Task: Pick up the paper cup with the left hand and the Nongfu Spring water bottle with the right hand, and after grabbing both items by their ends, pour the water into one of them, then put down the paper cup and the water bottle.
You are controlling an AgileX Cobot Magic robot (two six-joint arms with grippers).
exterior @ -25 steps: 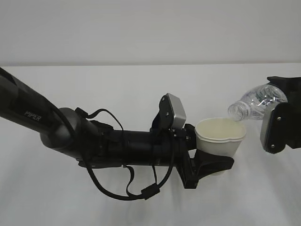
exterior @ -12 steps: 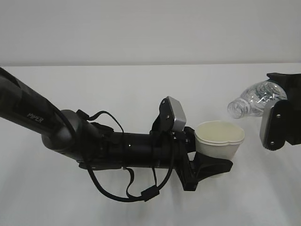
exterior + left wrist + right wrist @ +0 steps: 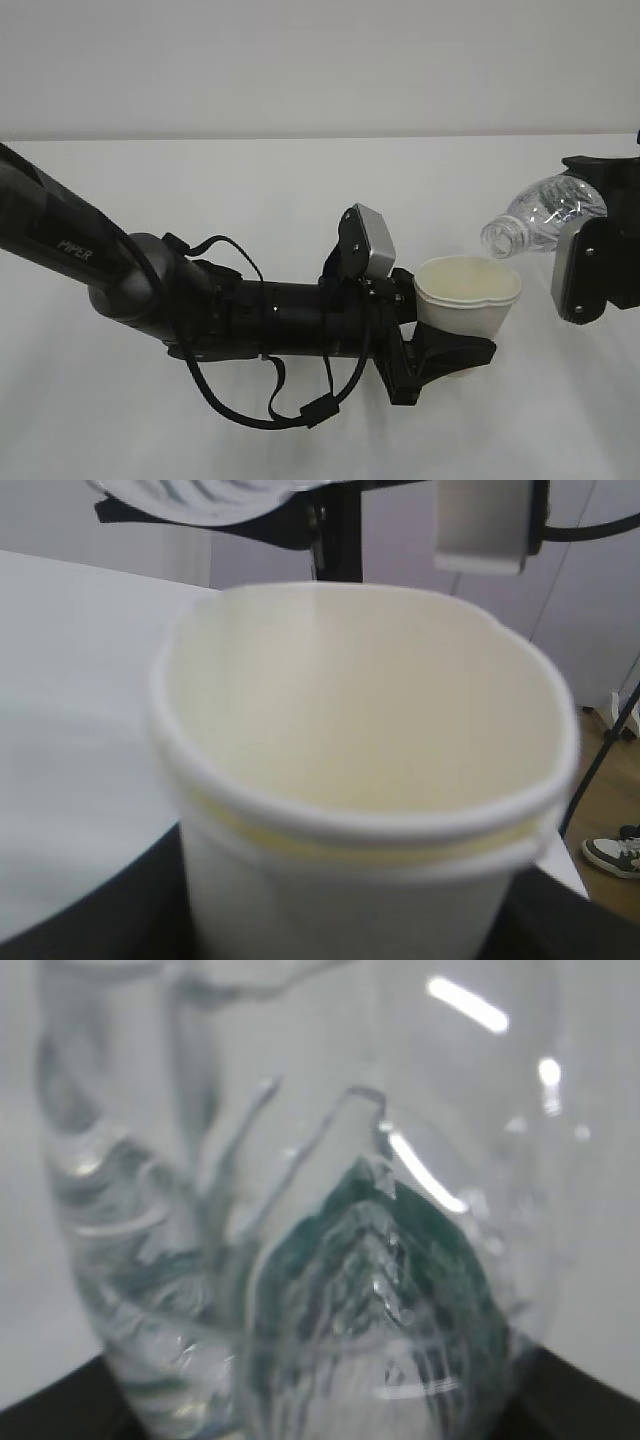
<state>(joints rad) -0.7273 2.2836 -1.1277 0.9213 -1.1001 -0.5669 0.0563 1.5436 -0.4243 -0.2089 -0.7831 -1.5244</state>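
Above the desk's right side, the left claw (image 3: 447,352) clamps the paper cup (image 3: 468,298) while the right claw (image 3: 600,250) grips the tilted Nongfu Spring water bottle (image 3: 545,216) (mouth edged slightly clear); no stream of water showing.

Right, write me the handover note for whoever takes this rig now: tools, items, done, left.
Left tool: shut on the paper cup, held upright above the table by its lower part.
Right tool: shut on the water bottle, held by its base end, tipped with its uncapped mouth toward and just above the cup's right rim.
Done: both items picked up and brought together in pouring pose.
No stream of water shows, and the cup's contents cannot be made out.
Left: finish the pour if needed, then set cup and bottle down on the table.
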